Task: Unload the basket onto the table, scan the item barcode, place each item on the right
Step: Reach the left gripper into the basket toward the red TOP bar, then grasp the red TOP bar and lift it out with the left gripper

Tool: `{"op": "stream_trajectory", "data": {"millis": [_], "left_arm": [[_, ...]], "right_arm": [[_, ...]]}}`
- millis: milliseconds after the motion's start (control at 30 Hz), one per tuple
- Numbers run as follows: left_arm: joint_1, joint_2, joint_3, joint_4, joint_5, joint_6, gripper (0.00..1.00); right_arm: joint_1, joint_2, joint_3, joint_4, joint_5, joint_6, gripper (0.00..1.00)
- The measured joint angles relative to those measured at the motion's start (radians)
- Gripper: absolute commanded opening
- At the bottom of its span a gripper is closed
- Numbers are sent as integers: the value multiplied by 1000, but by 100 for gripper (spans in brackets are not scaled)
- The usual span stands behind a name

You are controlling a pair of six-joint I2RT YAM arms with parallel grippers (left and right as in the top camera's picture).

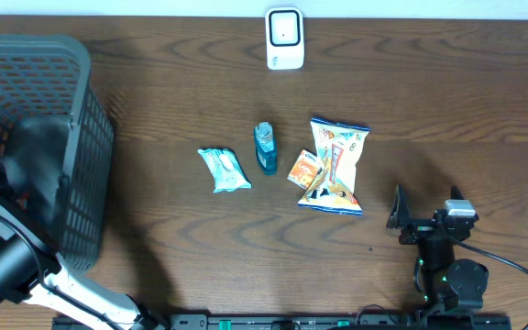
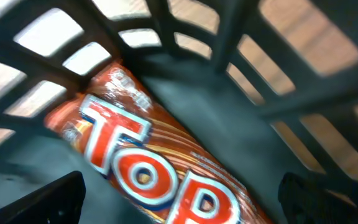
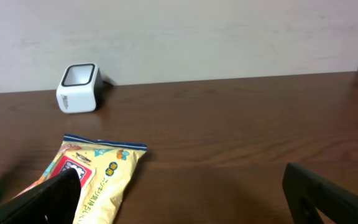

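Left gripper [image 2: 182,202] spread over orange packet [image 2: 143,163], seemingly untouched

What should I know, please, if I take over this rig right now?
Left end effector: open, inside the basket, above a red packet, not gripping.
Right end effector: open, empty, near the yellow snack bag.
Scanner stands at the far edge of the table; teal packet, blue bottle and small orange packet lie in the middle.
Done: nothing held or at the scanner.
Left: grasp an item, show its barcode to the scanner.
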Motion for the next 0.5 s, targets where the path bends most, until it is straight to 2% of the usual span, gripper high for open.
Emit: {"op": "stream_trajectory", "data": {"millis": [200, 333, 367, 500], "left_arm": [[0, -6, -29, 36, 50, 50, 99], [0, -17, -52, 51, 62, 66, 80], [0, -21, -60, 51, 62, 68, 71], [0, -38, -94, 47, 63, 85, 20]], "right_arm": [[0, 0, 0, 0, 0, 0, 99], [0, 0, 0, 0, 0, 0, 99], [0, 0, 0, 0, 0, 0, 99], [0, 0, 0, 0, 0, 0, 99]]}}
